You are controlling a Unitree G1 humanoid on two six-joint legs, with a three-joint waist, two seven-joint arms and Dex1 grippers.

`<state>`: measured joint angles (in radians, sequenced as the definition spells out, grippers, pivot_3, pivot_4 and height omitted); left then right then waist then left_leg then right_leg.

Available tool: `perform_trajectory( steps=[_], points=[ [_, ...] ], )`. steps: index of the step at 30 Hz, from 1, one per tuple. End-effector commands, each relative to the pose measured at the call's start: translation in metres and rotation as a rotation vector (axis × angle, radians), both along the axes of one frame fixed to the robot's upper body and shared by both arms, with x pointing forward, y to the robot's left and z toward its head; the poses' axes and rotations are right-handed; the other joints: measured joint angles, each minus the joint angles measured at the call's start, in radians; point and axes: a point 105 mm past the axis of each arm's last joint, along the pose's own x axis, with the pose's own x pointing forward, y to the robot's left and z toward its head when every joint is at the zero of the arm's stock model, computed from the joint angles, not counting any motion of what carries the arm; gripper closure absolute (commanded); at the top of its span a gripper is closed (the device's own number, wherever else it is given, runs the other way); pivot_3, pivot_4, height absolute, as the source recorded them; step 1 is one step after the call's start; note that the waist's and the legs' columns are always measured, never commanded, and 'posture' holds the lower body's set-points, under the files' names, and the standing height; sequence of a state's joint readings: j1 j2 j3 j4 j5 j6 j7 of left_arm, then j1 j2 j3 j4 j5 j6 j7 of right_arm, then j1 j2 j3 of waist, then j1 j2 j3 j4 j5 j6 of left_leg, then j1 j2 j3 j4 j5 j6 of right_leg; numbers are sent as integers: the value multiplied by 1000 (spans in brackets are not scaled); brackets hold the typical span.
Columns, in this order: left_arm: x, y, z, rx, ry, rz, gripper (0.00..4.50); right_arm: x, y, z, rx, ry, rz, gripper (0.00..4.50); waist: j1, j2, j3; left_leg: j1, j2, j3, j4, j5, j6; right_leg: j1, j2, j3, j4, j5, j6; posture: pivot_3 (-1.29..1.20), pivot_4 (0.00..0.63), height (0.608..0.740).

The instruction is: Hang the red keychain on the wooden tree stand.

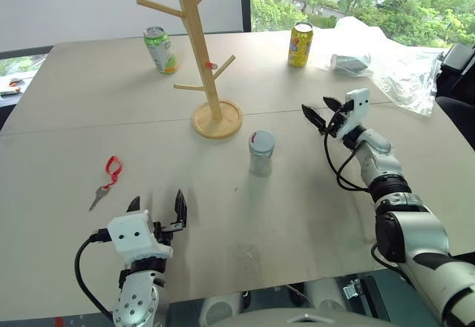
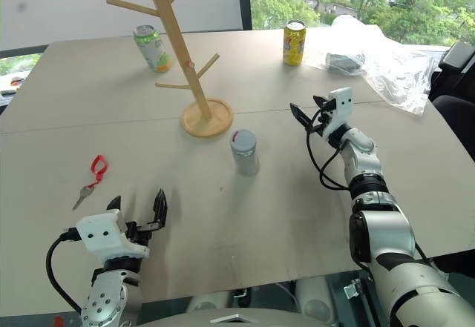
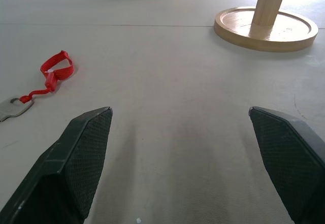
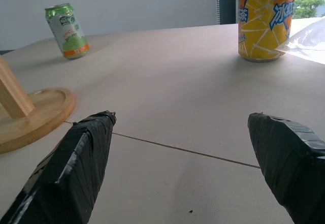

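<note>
Above table (image 1: 74, 104), hands level (fingers spread)

bare table (image 1: 67, 141) around red keychain (image 1: 113, 167)

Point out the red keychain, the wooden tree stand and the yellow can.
red keychain (image 1: 113, 167), left eye view, red loop.
wooden tree stand (image 1: 200, 41), left eye view, pole.
yellow can (image 1: 300, 45), left eye view, side wall.

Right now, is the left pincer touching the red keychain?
Apart. In the left eye view, bare table separates the open left pincer from the red keychain; the left wrist view shows the same gap.
</note>
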<state>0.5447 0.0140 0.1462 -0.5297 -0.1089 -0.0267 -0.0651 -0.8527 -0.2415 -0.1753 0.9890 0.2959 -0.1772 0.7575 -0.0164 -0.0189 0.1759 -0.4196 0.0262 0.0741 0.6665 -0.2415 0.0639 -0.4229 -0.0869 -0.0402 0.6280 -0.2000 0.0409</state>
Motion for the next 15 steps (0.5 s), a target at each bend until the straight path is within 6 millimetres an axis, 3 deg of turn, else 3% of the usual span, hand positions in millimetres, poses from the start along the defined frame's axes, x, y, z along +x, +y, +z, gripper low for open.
perform_trajectory(
  steps=[1,15],
  points=[
    [3,-4,12,21,-46,-24,37,2,-3,19,9,-71,-8,0,0,0,0,0,0,0,0,0,0,0,0,0,0,0,0,0,150,740],
    [6,-5,12,26,-42,-34,37,1,-7,15,8,-64,-20,0,0,0,0,0,0,0,0,0,0,0,0,0,0,0,0,0,150,740]
  ],
)
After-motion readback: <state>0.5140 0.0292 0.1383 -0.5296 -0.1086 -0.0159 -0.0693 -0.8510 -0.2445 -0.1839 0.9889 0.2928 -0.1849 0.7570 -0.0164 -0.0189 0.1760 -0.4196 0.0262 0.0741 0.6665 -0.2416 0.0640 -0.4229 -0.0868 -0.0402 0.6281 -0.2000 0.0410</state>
